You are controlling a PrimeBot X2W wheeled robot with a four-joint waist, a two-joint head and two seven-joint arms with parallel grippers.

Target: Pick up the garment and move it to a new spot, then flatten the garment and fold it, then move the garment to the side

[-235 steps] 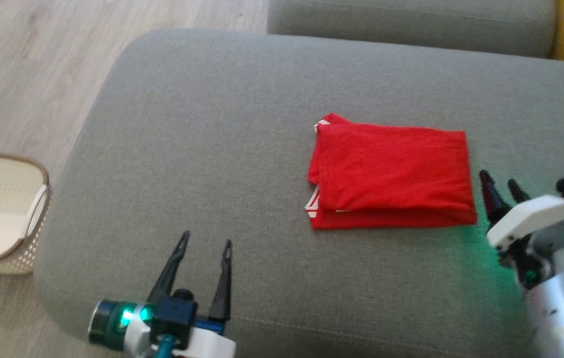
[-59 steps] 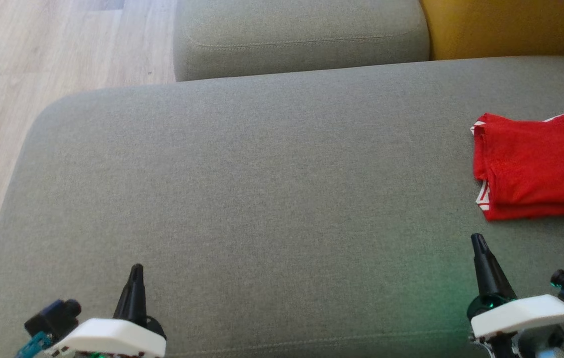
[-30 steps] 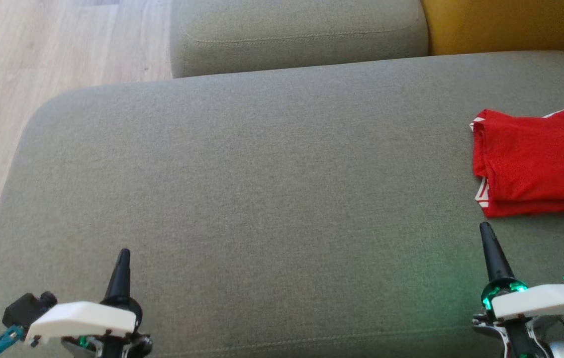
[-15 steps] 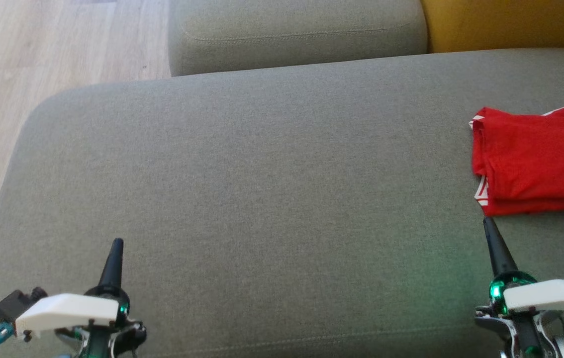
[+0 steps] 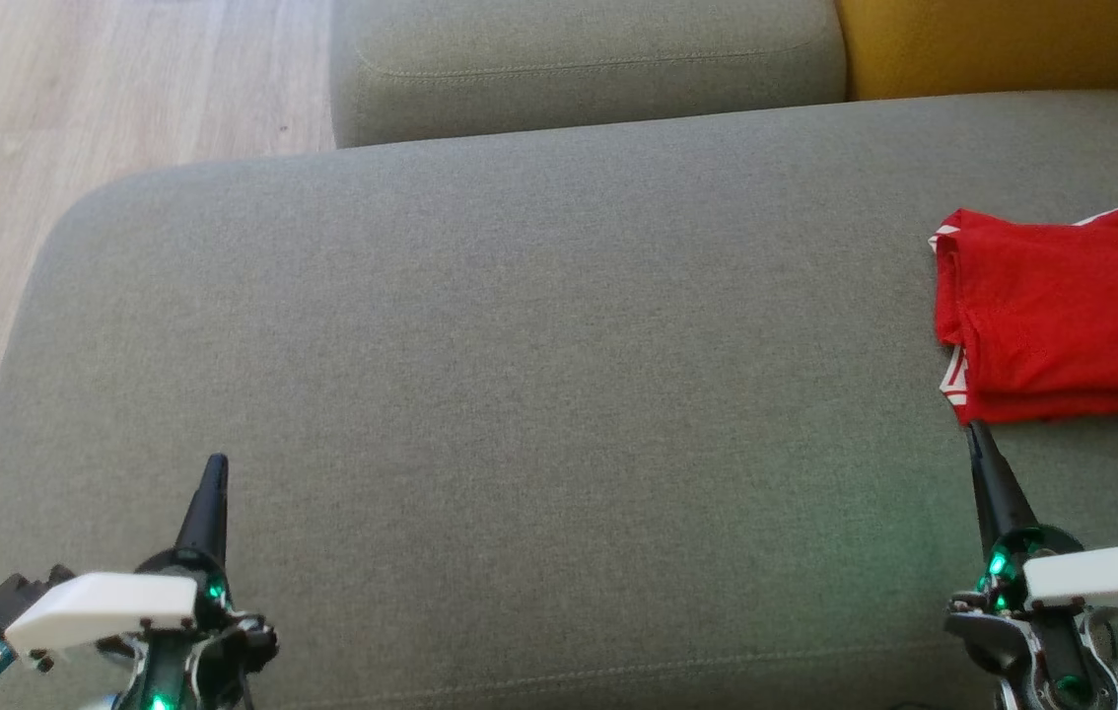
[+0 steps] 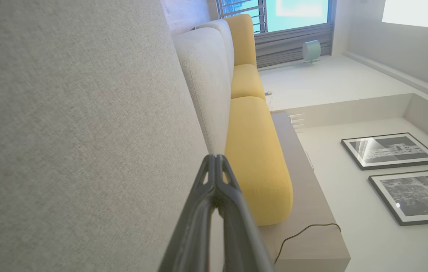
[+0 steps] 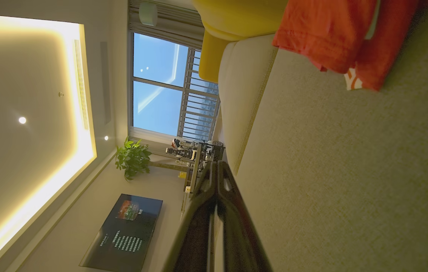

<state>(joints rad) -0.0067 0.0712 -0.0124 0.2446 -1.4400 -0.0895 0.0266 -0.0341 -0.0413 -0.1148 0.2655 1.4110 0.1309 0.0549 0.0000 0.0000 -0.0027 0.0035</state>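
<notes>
Lying folded into a neat rectangle, the red garment (image 5: 1062,316) rests at the right side of the grey seat cushion (image 5: 520,394) and runs off the right edge of the head view. White trim shows at its near left corner and along its far edge. In the right wrist view it appears as stacked red-orange layers on the same cushion, ahead of the fingers.

The right gripper (image 5: 977,442) points up at the garment's near left corner. Its tip is very close to the fabric edge, and whether it touches cannot be told. Its two dark fingers are pressed together into a single point with nothing between them, which the right wrist view confirms.

The left gripper (image 5: 214,465) hovers over the lower left of the seat cushion, well apart from the garment. Its fingers are likewise closed on each other and empty.

Beyond the seat, a grey back cushion (image 5: 579,59) lies along the far side, with a yellow cushion (image 5: 993,44) just to its right. Pale wooden floor (image 5: 76,99) fills the upper left. The left wrist view also shows two framed pictures (image 6: 391,151) on a white wall.
</notes>
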